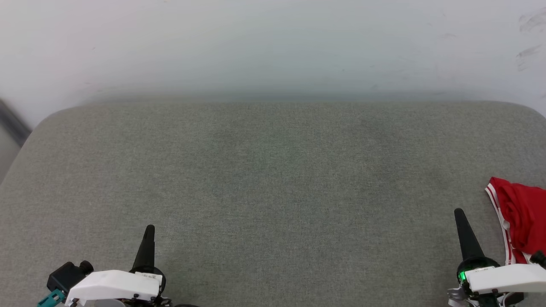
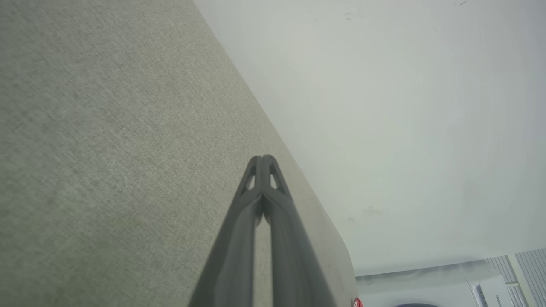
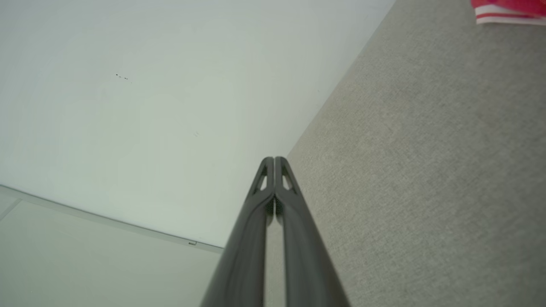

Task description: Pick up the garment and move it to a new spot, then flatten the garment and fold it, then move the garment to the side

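Note:
The garment (image 1: 522,219) is a red bundle with red-and-white striped trim, lying at the right edge of the grey fabric surface (image 1: 273,183) and cut off by the frame. A corner of the garment (image 3: 507,10) also appears at the top right of the right wrist view. My right gripper (image 1: 459,212) is shut with nothing in it, just left of the garment and apart from it; its tips (image 3: 274,160) meet. Far from the garment, my left gripper (image 1: 149,228) sits at the lower left, shut and holding nothing, tips (image 2: 263,157) together.
A pale wall (image 1: 273,47) rises right behind the grey surface. The surface's rounded back corners are at the far left and far right. A tiled floor strip (image 3: 85,256) lies beyond the left end.

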Motion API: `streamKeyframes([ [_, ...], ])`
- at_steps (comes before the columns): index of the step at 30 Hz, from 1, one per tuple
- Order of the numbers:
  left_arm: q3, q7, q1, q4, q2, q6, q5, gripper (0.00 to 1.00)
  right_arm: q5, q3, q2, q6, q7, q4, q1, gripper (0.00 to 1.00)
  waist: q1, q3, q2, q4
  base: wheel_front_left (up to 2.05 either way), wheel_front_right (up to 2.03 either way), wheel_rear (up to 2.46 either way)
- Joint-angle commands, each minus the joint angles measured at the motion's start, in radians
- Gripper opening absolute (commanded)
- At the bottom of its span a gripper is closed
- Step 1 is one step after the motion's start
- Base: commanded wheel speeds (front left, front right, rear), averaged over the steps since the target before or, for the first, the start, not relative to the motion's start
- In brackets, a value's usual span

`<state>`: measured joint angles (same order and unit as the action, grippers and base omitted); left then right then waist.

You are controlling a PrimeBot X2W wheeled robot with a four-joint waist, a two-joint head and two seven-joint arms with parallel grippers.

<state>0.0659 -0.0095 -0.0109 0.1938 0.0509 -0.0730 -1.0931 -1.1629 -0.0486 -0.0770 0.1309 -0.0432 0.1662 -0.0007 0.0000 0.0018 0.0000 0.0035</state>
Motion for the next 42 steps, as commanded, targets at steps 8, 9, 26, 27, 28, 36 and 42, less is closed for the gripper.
streamKeyframes([
  [8, 0.012, 0.027, -0.039, 0.005, 0.001, -0.018, -0.106, 0.00, -0.101, -0.006, -0.007, 0.000, 0.025, 0.011, -0.039, 0.00, 0.0000, 0.000, 0.0000, -0.001, 0.00, 0.00, 0.00],
  [9, 0.013, 0.029, -0.041, 0.006, 0.001, -0.019, -0.116, 0.00, -0.110, -0.007, -0.007, 0.000, 0.027, 0.012, -0.041, 0.00, 0.0000, 0.000, 0.0000, -0.001, 0.00, 0.00, 0.00],
  [26, 0.027, 0.066, -0.066, 0.024, 0.000, -0.035, -0.269, 0.00, -0.250, -0.015, -0.004, 0.000, 0.066, 0.037, -0.068, 0.00, 0.0000, 0.001, 0.0000, -0.002, 0.00, 0.00, 0.00],
  [27, 0.029, 0.070, -0.068, 0.026, 0.000, -0.037, -0.286, 0.00, -0.266, -0.017, -0.004, 0.000, 0.071, 0.040, -0.071, 0.00, 0.0000, 0.001, 0.0000, -0.002, 0.00, 0.00, 0.00],
  [28, 0.030, 0.072, -0.069, 0.027, 0.000, -0.037, -0.295, 0.00, -0.275, -0.017, -0.004, 0.000, 0.073, 0.042, -0.073, 0.00, 0.0000, 0.001, 0.0000, -0.002, 0.00, 0.00, 0.00],
  [36, 0.036, 0.089, -0.081, 0.035, 0.000, -0.044, -0.362, 0.00, -0.336, -0.022, -0.002, 0.000, 0.090, 0.053, -0.086, 0.00, 0.0000, 0.001, 0.0000, -0.002, 0.00, 0.00, 0.00],
  [42, 0.040, 0.098, -0.085, 0.039, 0.000, -0.049, -0.402, 0.00, -0.372, -0.024, -0.001, 0.000, 0.101, 0.059, -0.091, 0.00, 0.0000, 0.001, 0.0000, -0.002, 0.00, 0.00, 0.00],
])
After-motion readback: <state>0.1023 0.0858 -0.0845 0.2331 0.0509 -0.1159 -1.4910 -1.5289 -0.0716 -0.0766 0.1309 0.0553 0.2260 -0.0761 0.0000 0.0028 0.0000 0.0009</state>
